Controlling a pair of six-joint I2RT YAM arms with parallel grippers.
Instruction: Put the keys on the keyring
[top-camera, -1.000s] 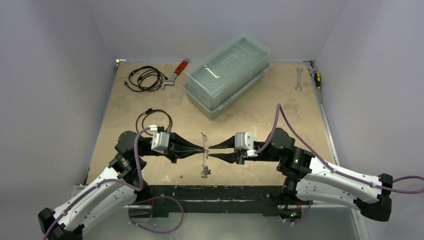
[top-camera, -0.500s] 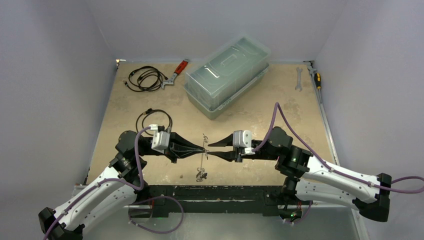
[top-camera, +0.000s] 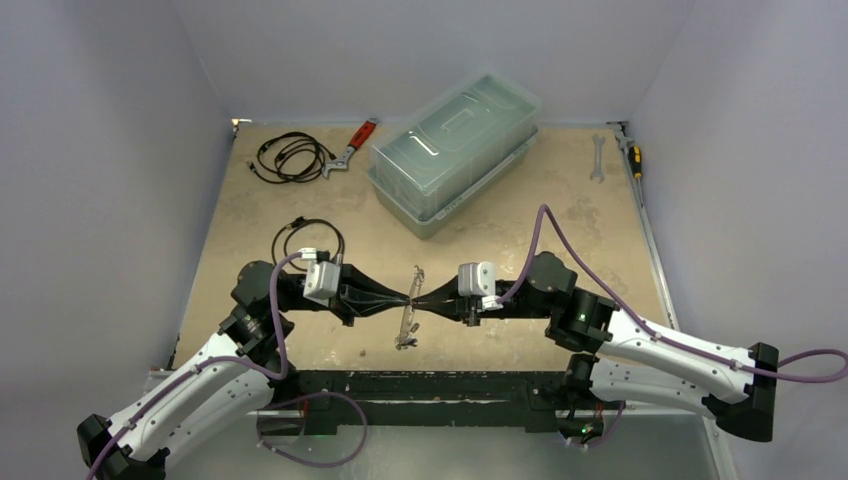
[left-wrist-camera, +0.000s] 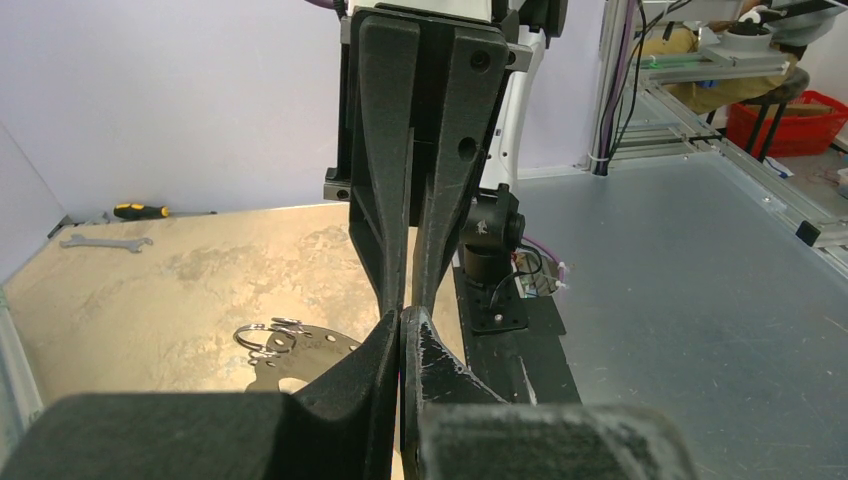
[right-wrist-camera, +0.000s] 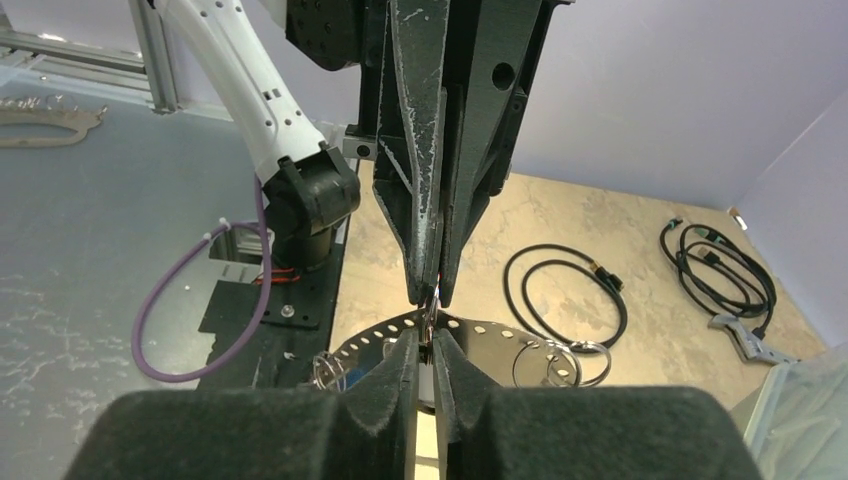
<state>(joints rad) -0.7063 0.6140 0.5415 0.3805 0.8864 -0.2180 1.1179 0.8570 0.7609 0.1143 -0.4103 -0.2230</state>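
Silvery flat keyring (right-wrist-camera: 490, 335) with rim holes and small wire rings (right-wrist-camera: 565, 362)

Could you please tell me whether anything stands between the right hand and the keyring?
Nothing visible does. The right hand has its fingertips right at the keyring, opposite the left hand; the black cable loop and the clear box lie well away.
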